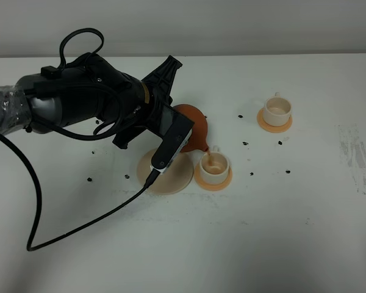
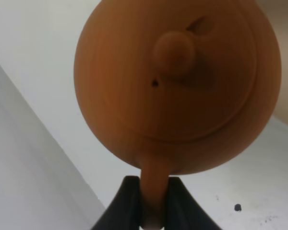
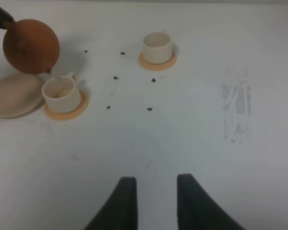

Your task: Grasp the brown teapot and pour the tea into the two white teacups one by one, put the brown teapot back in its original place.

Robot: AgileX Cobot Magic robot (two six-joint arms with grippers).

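My left gripper (image 2: 152,194) is shut on the straight handle of the brown teapot (image 2: 177,86). In the high view the teapot (image 1: 195,125) is held in the air and tipped, its spout right over the near white teacup (image 1: 214,165), with a thin stream of tea running down into it. The second teacup (image 1: 277,110) stands further back to the right. The pale beige disc (image 1: 171,174) lies bare just left of the near cup. My right gripper (image 3: 156,191) is partly shut and empty, low over the table, well short of the near cup (image 3: 61,93), the far cup (image 3: 157,47) and the teapot (image 3: 31,45).
Each cup sits on an orange coaster (image 1: 202,179) (image 1: 263,124). Small black specks (image 1: 246,144) are scattered on the white table around the cups. A black cable (image 1: 79,229) trails from the left arm across the table's left front. A grey smudge (image 1: 354,155) marks the right side.
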